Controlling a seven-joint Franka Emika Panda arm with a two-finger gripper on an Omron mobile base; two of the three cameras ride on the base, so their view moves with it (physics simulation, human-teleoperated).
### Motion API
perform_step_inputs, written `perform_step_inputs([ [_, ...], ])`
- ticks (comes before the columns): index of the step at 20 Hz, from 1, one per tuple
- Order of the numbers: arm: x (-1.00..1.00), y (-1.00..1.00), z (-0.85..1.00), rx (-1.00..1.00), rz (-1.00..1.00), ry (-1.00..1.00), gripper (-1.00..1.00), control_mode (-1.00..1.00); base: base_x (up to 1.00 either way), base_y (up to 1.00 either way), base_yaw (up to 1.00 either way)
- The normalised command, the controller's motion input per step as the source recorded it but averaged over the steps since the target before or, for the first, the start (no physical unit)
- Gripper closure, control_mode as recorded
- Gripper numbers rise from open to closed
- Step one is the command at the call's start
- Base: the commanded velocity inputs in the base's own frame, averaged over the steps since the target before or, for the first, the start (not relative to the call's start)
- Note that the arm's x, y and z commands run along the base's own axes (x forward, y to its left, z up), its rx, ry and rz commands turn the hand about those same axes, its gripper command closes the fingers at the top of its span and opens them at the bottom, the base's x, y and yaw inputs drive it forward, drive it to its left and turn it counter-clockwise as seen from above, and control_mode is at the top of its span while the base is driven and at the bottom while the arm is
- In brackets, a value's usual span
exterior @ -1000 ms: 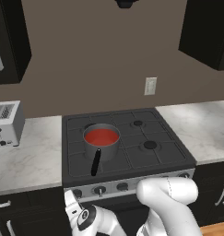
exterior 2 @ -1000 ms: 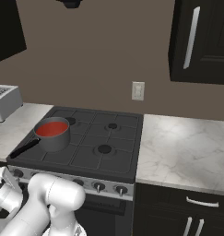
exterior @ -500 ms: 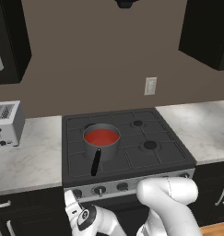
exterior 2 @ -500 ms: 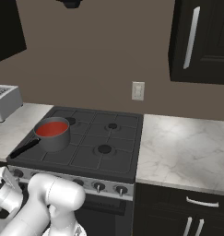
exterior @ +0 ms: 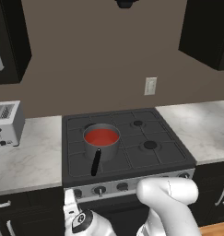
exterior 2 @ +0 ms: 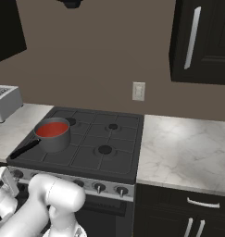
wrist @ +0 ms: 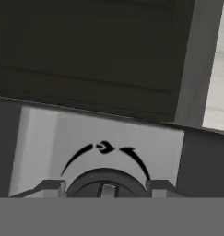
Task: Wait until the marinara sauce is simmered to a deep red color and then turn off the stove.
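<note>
Left base view, going from left to right: a toaster [exterior: 5, 123] stands on the tabletop [exterior: 26, 161], then comes the stove [exterior: 125, 147], and past it more tabletop. On the stove's front-left burner sits a pan [exterior: 101, 145] with its black handle pointing toward the front edge. The sauce [exterior: 101, 136] inside it is a flat orange-red disc, not yet what I would call deep red, but the turning-off step seems to be the one in hand.

Below the stove's front left corner the claw [exterior: 70, 199] hangs just before the silver panel, at the leftmost knob.

In the hand view that knob [wrist: 107, 183] sits dead centre at the bottom, between the two fingertips [wrist: 49, 186], with the flame mark above it. The jaws stand wide open on either side of the knob; whether they actually pinch it I cannot tell.

The relation that matters: the knob lies straight ahead of the claw, its axis along the claw's own line, so a turn of the wrist should shut the burner off.
</note>
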Motion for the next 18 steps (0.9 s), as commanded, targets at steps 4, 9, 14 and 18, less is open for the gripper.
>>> perform_step_inputs([
  [4,0.00,0.00,0.00,0.26,-0.35,-0.08,1.00,-1.00,0.00,0.00,0.00],
  [9,0.00,0.00,0.00,0.30,-0.40,-0.11,1.00,-1.00,0.00,0.00,0.00],
  [14,-0.16,-0.09,-0.01,0.37,-0.41,-0.16,1.00,-1.00,0.00,0.00,0.00],
  [18,-0.36,-0.22,-0.06,0.45,-0.40,-0.24,1.00,-1.00,0.00,0.00,0.00],
])
